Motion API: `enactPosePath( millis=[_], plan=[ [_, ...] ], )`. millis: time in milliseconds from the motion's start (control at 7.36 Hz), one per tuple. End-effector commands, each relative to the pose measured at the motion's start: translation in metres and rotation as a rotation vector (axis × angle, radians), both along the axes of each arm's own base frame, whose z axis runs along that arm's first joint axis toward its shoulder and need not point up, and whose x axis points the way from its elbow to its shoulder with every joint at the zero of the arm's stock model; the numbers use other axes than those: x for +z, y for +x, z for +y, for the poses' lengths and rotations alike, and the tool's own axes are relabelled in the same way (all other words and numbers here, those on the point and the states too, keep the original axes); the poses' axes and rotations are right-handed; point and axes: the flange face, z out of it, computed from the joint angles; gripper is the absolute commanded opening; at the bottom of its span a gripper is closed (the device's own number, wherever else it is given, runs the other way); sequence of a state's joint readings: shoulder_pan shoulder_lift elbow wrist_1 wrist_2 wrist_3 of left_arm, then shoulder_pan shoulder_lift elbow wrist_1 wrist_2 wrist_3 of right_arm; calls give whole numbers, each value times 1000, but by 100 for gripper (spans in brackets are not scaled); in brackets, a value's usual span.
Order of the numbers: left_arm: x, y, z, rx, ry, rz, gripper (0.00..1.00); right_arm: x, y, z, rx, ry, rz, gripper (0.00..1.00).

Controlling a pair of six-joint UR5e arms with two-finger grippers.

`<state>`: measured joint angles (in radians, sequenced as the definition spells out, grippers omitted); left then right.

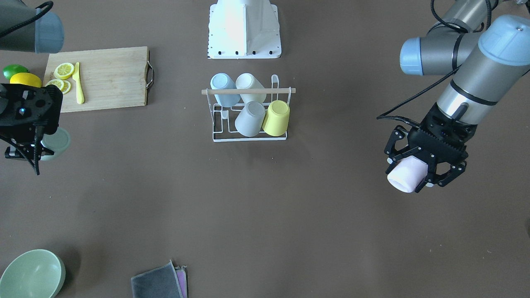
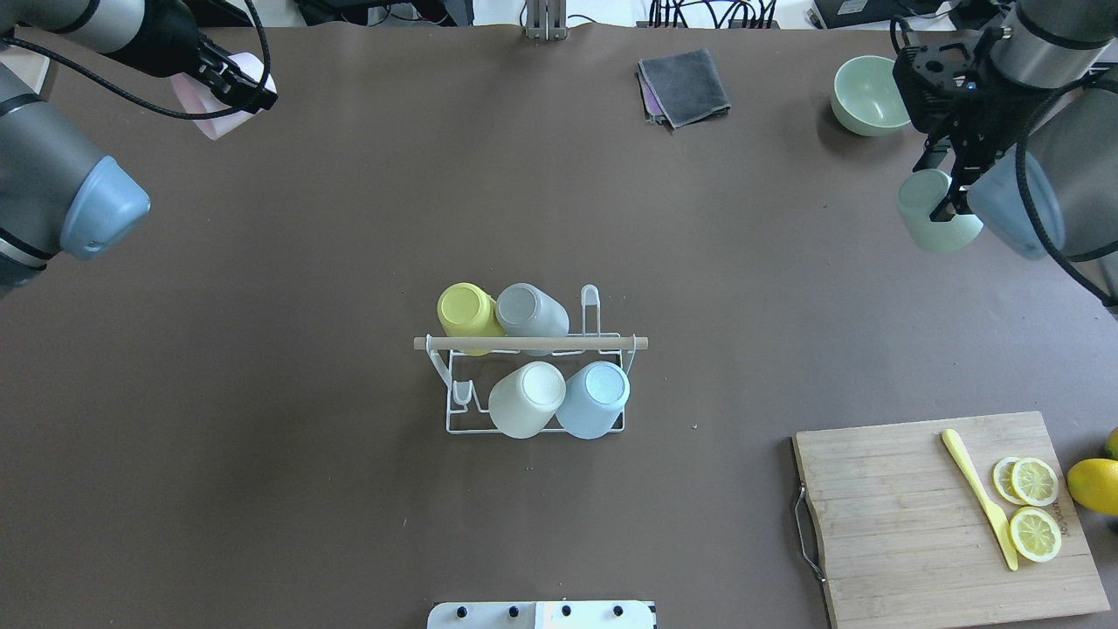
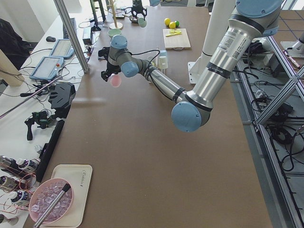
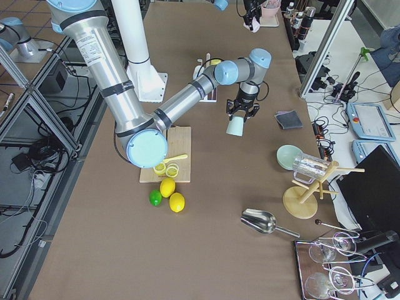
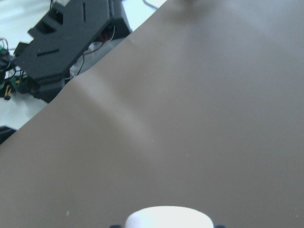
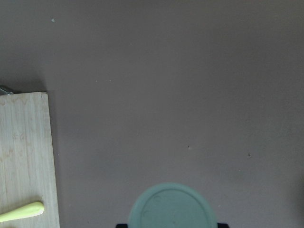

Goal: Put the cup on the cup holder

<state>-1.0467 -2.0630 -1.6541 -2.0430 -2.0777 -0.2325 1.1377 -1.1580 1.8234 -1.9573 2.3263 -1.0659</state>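
The white wire cup holder point(image 2: 454, 421) point(image 1: 218, 136) with a wooden rod across its top stands mid-table and bears a yellow, a grey, a cream and a light blue cup upside down. My left gripper point(image 1: 412, 176) is shut on a pink cup point(image 1: 405, 174), held above the table at the far left; the cup also shows in the overhead view point(image 2: 210, 109) and the left wrist view point(image 5: 168, 217). My right gripper point(image 2: 939, 205) is shut on a pale green cup point(image 2: 930, 218), held above the table at the right; its base shows in the right wrist view point(image 6: 172, 206).
A wooden cutting board point(image 2: 908, 515) with lemon slices and a yellow knife point(image 2: 978, 496) lies at the near right, whole lemons and a lime beside it. A green bowl point(image 2: 865, 94) and folded grey cloth point(image 2: 683, 86) lie at the far side. The white robot base point(image 1: 244, 29) is in front of the holder.
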Motion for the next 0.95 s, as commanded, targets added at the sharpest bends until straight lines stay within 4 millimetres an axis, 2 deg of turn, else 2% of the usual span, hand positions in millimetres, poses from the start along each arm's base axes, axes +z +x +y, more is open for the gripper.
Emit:
enactPosePath(
  millis=[0, 136, 272, 408, 544, 680, 816],
  plan=[
    [-9, 8, 40, -7, 110, 222, 0, -6, 43, -1, 111, -21, -199, 0],
    [1, 21, 65, 30, 172, 306, 0, -13, 42, 2, 173, -54, -261, 0],
    [13, 18, 84, 36, 201, 401, 0, -30, 39, 5, 219, -70, -320, 0],
    [19, 28, 110, 69, 248, 485, 0, -42, 38, 7, 257, -58, -383, 0],
    [9, 34, 123, 98, 299, 545, 0, -54, 36, 13, 296, -66, -436, 0],
    [-10, 35, 138, 123, 333, 628, 0, -67, 31, 20, 328, -70, -498, 0],
    [-28, 28, 155, 91, 378, 745, 0, -76, 31, 23, 363, -82, -547, 0]
  ],
)
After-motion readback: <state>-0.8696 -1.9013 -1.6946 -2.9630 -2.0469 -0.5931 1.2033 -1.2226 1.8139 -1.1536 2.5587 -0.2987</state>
